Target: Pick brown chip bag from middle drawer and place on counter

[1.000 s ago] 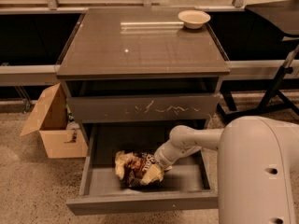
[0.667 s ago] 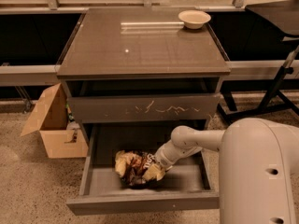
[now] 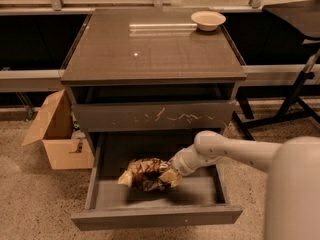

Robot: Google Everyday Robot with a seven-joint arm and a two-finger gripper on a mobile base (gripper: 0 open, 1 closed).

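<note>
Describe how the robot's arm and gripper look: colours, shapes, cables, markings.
The arm is smooth, off-white and tubular, with a rounded ball-like joint and a ringed, slightly greyer wrist. No cables or markings show. The gripper, inside the middle drawer against the brown chip bag, looks pale and is mostly hidden.

Gripper (image 3: 172,174): against the brown chip bag's (image 3: 144,173) right end, inside the middle drawer (image 3: 155,216)
Middle drawer: pulled open
Counter (image 3: 150,49): 1 pale bowl (image 3: 208,20) at its far right corner
Cardboard box (image 3: 55,134): on floor, left of the drawer
</note>
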